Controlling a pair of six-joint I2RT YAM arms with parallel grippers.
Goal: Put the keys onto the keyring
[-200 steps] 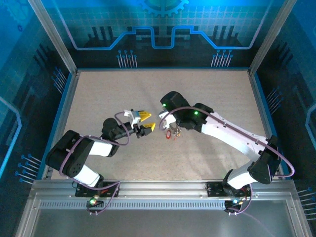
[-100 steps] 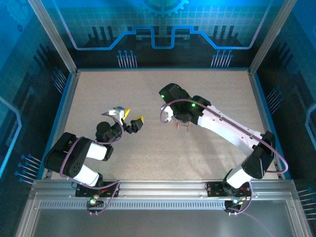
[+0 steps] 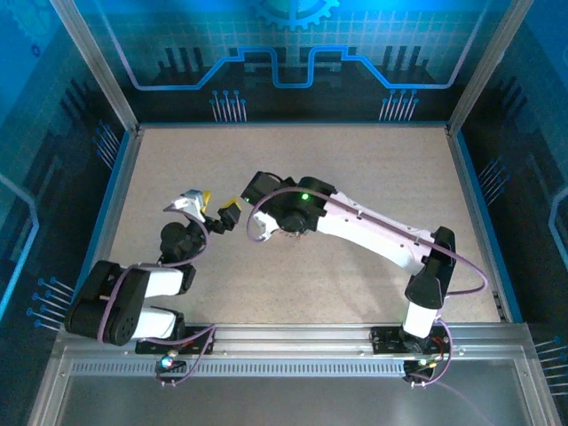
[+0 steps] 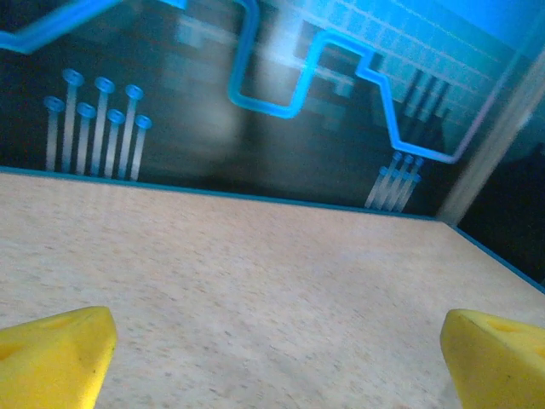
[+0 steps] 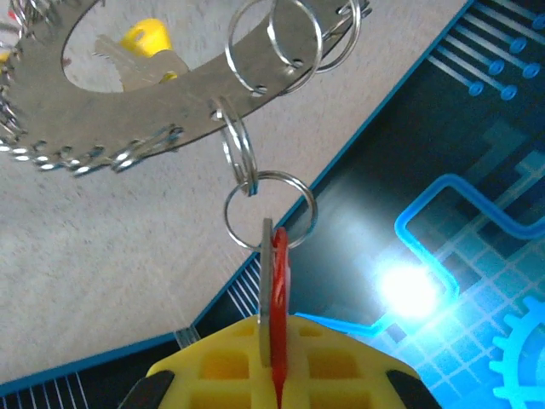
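Note:
In the right wrist view my right gripper (image 5: pixel 274 362) is shut on a red-headed key (image 5: pixel 280 264), held edge-on with a silver blade beside it. That key hangs from a small split ring (image 5: pixel 269 209), linked through another loop to the flat grey keyring (image 5: pixel 170 94) above. A yellow-headed key (image 5: pixel 143 41) shows through the ring's open centre. My left gripper (image 3: pixel 217 206) stands open at centre left of the table, just left of the right arm's wrist (image 3: pixel 293 211). Its yellow fingertips (image 4: pixel 51 354) are wide apart, with bare table between them.
More wire loops (image 5: pixel 294 34) hang from the keyring's rim. The speckled beige table (image 3: pixel 355 169) has a blue raised border and metal corner posts (image 3: pixel 93 62). The right arm reaches diagonally from its base (image 3: pixel 417 328) across the middle.
The left gripper opened fully and drew back to the left. The right arm swung left across the table, carrying the key and ring close to the left gripper.

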